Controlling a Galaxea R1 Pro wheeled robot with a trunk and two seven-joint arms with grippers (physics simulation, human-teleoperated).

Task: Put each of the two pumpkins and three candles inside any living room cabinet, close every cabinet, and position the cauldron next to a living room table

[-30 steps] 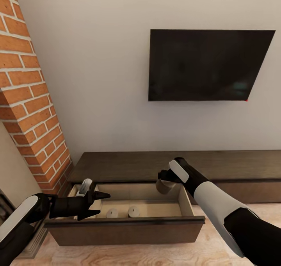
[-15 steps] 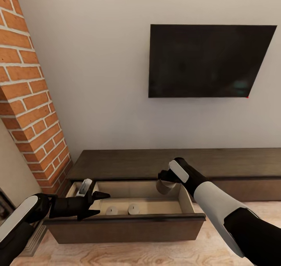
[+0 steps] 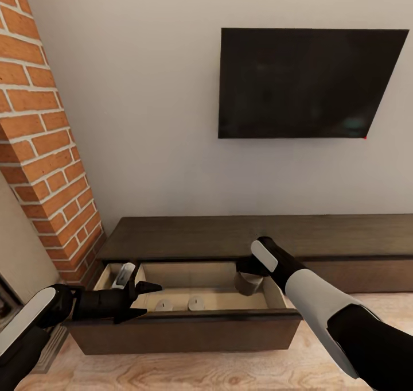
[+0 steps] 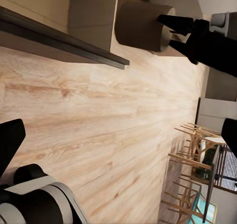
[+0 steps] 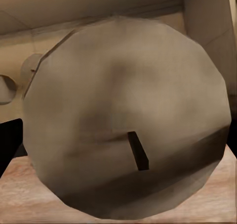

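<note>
While the third candle (image 3: 248,283), a stubby pale grey cylinder with a short dark wick, hung clamped in the right tool (image 3: 248,270) over the open drawer's right end, two candles (image 3: 180,304) already lay inside the cabinet (image 3: 189,333). The left tool (image 3: 146,300), fingers apart, held nothing. Release, pumpkins, closing and cauldron apparently remained.
</note>
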